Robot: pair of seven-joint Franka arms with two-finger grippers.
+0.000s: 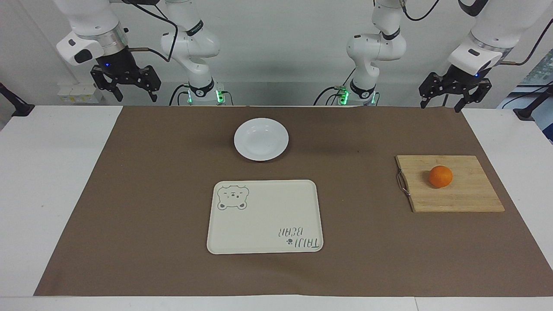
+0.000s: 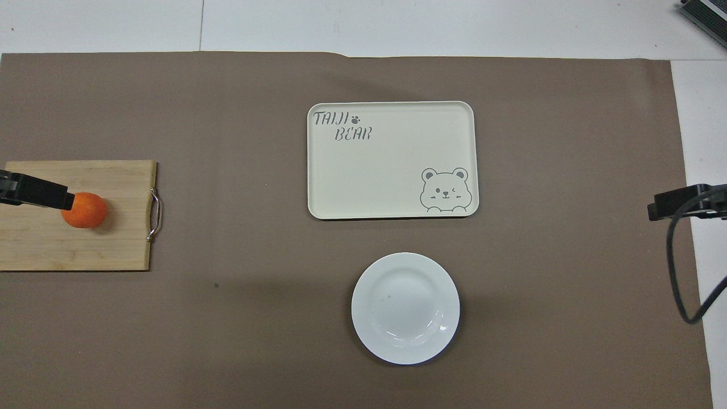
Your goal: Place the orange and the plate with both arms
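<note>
The orange (image 1: pixel 440 176) (image 2: pixel 84 210) sits on a wooden cutting board (image 1: pixel 466 196) (image 2: pixel 113 244) toward the left arm's end of the table. The white plate (image 1: pixel 261 139) (image 2: pixel 405 307) rests empty on the brown mat, mid-table, nearer to the robots than the cream bear tray (image 1: pixel 264 216) (image 2: pixel 392 160). My left gripper (image 1: pixel 451 101) hangs open, high over the mat at its own end, touching nothing. In the overhead view one fingertip (image 2: pixel 40 193) overlaps the orange only by sight. My right gripper (image 1: pixel 135 96) hangs open over the mat's other end; one fingertip (image 2: pixel 679 203) shows from above.
The brown mat (image 1: pixel 151 194) covers most of the white table. The cutting board has a metal handle (image 1: pixel 402 183) on its side toward the tray. A dark cable (image 2: pixel 681 272) loops down by the right gripper. Bare mat lies between the tray and the board.
</note>
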